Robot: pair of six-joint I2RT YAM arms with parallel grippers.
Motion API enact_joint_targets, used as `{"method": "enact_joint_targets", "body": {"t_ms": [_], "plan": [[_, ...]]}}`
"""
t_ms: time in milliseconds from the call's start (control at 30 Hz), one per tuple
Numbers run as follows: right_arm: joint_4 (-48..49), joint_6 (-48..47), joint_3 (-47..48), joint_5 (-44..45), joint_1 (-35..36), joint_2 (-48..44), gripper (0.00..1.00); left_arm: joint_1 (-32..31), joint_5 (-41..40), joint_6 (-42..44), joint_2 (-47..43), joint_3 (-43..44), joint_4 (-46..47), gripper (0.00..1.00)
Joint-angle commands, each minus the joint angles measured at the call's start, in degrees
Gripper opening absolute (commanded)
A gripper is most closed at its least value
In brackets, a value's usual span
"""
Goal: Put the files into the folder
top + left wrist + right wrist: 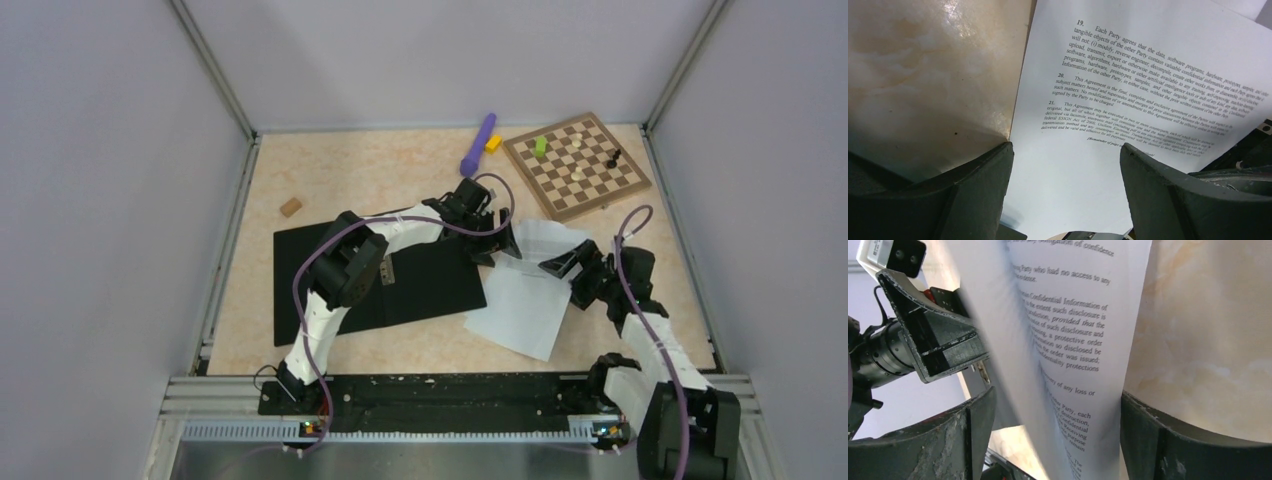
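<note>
Hovering with fingers spread apart, the left gripper (1065, 152) is facing the files (1128, 75) — printed sheets lying between and beyond its fingers. The right gripper (1055, 400) is standing open too, a sheet curling up between its fingers. The folder (430, 285) is lying open behind the left fingers — just beside the sheets.

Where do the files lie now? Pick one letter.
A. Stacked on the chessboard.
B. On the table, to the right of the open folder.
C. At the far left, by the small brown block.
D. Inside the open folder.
B: the top view shows the files on the table to the right of the folder, which lies open, black faces up.
</note>
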Motion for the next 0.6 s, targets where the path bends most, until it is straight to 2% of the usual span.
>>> {"method": "enact_joint_targets", "body": {"t_ms": [0, 233, 300, 333, 400, 433, 567], "plan": [[-2.25, 2.69, -3.31, 1.87, -0.23, -4.39, 0.8, -0.53, -4.24, 1.54, 4.69, -0.87, -3.32, 0.84], [1.11, 4.01, -8.33, 0.14, -0.23, -5.29, 0.6, -0.62, -4.78, 5.5, 5.47, 3.52, -7.55, 0.83], [0.32, 4.33, -7.66, -0.63, -0.23, -6.45, 0.57, -0.53, -5.05, 5.44, 4.82, 3.53, -7.5, 0.83], [-0.63, 4.54, -7.23, -0.69, -0.23, -7.4, 0.6, -0.54, -5.18, 5.25, 4.58, 3.53, -7.27, 0.83], [-2.17, 5.52, -6.52, -0.44, -0.23, -10.37, 0.74, -0.55, -5.23, 4.84, 4.47, 3.53, -6.85, 0.83], [-2.29, 6.52, -6.47, -0.38, -0.23, -11.82, 0.78, -0.57, -5.18, 4.59, 4.66, 3.57, -6.73, 0.83], [-0.1, 14.73, -8.14, -1.72, -0.22, -15.42, 0.8, -0.53, -5.45, 4.43, 5.31, 3.46, -6.81, 0.83]]}}
